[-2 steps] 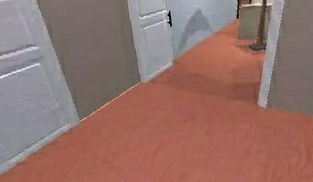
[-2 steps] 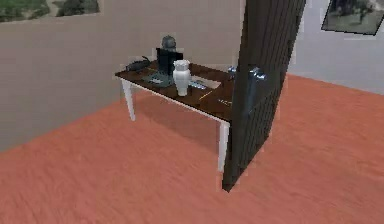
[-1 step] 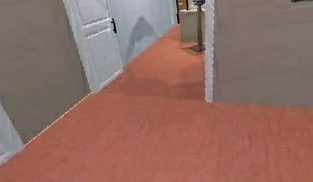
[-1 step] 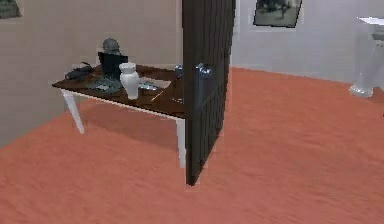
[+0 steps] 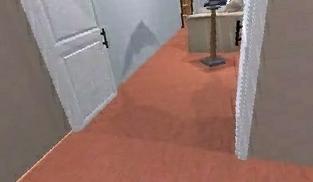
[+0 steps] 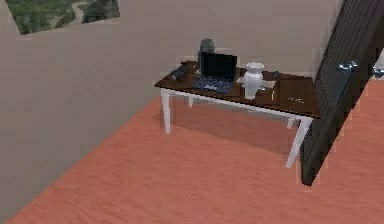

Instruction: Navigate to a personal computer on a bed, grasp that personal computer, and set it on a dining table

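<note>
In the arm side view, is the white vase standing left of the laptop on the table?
No, the white vase stands to the right of the laptop on the dark-topped table.

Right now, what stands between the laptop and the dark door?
A white vase, on the dark-topped table, right beside the laptop; the arm side view shows it.

The robot's own body cannot be described from the forward view or the arm side view: its colours, shapes, cables, screws and markings cannot be told here.
</note>
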You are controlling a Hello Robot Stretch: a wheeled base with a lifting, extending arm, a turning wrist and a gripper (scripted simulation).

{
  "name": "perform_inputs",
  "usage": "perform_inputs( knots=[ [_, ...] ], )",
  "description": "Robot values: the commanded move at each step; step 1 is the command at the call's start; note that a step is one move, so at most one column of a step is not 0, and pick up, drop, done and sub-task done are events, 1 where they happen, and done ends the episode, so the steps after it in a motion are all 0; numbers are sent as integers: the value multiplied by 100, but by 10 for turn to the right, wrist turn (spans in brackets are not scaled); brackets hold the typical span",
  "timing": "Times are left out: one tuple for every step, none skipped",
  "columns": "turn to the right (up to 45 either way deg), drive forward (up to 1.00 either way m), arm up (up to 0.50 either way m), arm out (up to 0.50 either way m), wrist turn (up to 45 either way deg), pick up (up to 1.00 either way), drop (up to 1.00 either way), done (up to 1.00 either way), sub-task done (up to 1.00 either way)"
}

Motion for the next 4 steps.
perform_inputs(
  knots=[
    [30, 0, 0, 0, 0, 0, 0, 0, 0],
    [0, 100, 0, 0, 0, 0, 0, 0, 0],
    [0, 100, 0, 0, 0, 0, 0, 0, 0],
    [0, 100, 0, 0, 0, 0, 0, 0, 0]
  ],
)
